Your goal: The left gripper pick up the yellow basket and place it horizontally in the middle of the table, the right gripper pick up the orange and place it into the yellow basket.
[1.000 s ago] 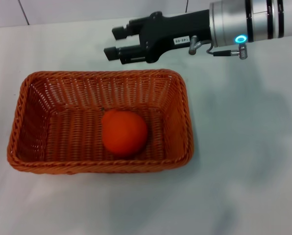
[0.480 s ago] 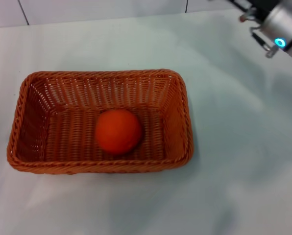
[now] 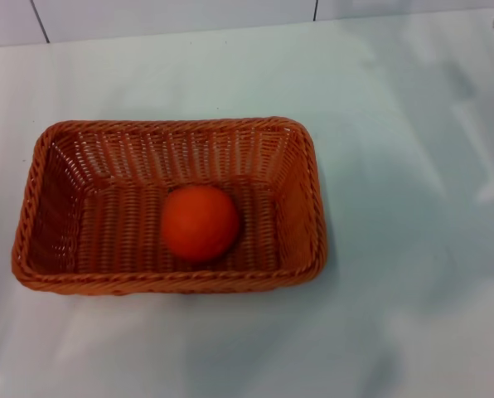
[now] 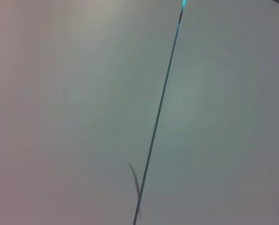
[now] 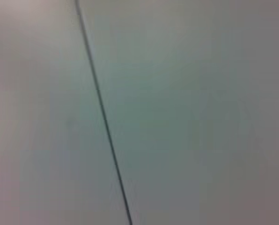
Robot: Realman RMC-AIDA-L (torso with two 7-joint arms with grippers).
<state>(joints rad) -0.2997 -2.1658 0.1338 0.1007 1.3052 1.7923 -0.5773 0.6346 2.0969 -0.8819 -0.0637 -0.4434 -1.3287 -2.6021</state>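
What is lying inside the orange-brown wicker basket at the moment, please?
One orange rests on the woven floor of the orange-brown basket, roughly central. The patch of floor beneath the fruit is covered; nothing else shows inside.

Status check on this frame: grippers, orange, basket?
Neither gripper in view. Orange rests inside orange-brown basket, lengthwise on white table. Nothing in the way.
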